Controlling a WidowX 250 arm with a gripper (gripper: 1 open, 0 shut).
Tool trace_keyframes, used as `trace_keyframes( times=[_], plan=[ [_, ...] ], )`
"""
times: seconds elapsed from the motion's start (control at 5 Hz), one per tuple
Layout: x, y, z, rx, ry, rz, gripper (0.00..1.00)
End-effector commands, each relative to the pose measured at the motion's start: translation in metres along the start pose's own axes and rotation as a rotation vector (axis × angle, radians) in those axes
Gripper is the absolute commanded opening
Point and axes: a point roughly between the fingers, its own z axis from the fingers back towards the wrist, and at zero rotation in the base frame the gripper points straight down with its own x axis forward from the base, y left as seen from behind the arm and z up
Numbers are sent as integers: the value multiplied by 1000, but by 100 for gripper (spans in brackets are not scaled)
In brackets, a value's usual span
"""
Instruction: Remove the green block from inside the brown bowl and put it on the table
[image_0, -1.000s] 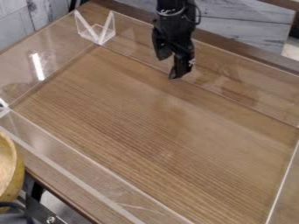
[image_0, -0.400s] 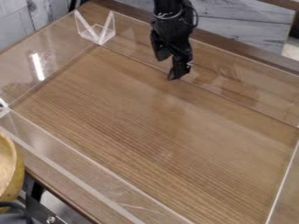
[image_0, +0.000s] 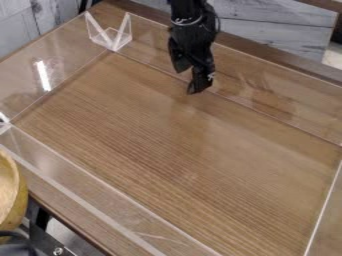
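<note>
Over at the far left, I can see a clear, angular stand (image_0: 110, 32), its pale edges catching the light against the wood. Down at the near left, a yellow rounded thing (image_0: 11, 190) is cut off by the edge of my view, so I can't tell what it is. Just beside it, nearer still, sits some dark equipment (image_0: 19, 243), only partly in sight, too little showing to name. Beyond the far edge lie grey, streaked boards (image_0: 274, 30), running left and right behind everything. More of that grey, streaked material (image_0: 30, 20) shows at the far left corner, past the stand.
</note>
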Motion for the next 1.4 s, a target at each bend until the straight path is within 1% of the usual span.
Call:
trace_keyframes(
  times=[0.0,0.4,0.6,0.8,1.2],
  plan=[
    [7,10,11,27,-45,2,100],
    [6,12,0,19,-42,8,100],
    [5,13,-4,15,-40,10,0],
    [3,12,1,7,-33,21,0],
    [-3,7,18,-15,-10,73,0]
  ],
)
